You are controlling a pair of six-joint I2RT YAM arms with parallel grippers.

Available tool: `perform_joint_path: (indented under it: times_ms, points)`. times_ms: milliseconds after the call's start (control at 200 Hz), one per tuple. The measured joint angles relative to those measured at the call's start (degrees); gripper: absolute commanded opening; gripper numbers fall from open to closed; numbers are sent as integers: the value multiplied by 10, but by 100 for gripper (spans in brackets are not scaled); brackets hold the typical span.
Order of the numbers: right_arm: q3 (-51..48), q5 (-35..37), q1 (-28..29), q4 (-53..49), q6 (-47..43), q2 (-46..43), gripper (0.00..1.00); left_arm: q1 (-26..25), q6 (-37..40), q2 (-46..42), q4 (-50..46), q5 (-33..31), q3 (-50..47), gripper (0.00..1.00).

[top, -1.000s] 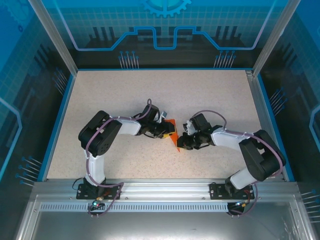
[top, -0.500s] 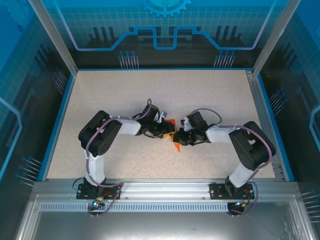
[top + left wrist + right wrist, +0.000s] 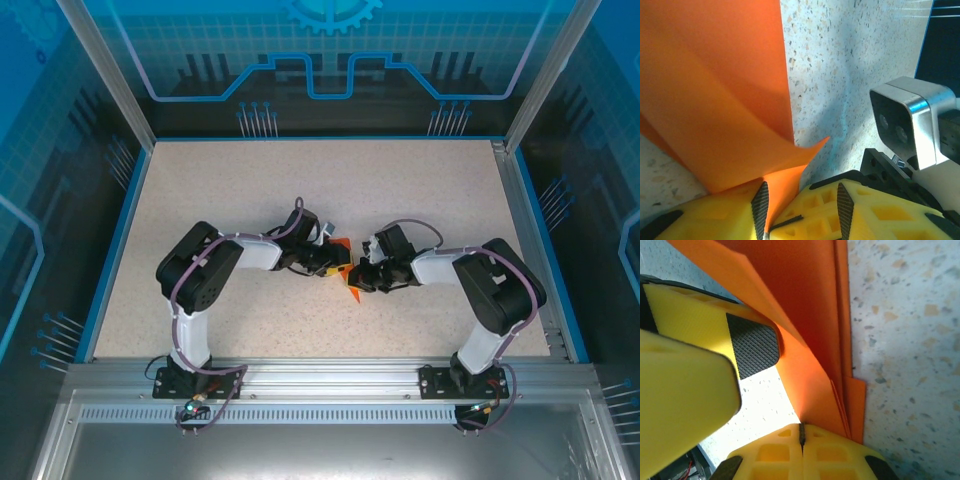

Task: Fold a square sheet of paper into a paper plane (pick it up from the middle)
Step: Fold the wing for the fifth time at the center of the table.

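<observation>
**Paper (image 3: 351,290) mid-fold, one crease step in hand**

Looks like a creasing step partway through the task, with several flaps laid and no finished dart yet. Grips the stacked edges of the paper in the right end effector (image 3: 801,434), jaws fully closed on it at the fingertips. Holds the left end effector (image 3: 800,200) with jaws apart, one pad (image 3: 760,200) beside a corner of the paper, so apparently not clamping. Places the paper between both end effectors, seemingly part raised off the counter (image 3: 300,190) and fanning away ahead of the right fingertips. Next, probably: close the left on the free flap, then press the crease flat without letting layers slip or tear.
</observation>
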Motion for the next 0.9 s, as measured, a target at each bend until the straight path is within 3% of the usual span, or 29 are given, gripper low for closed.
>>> perform_joint_path:
  times_ms: [345,900]
  points:
    - [4,-20,-8,-4,-22,7,1,10,17,-35,-5,0,11,47]
    - [5,-29,-12,-6,-26,12,0,16,21,27,10,-2,31,47]
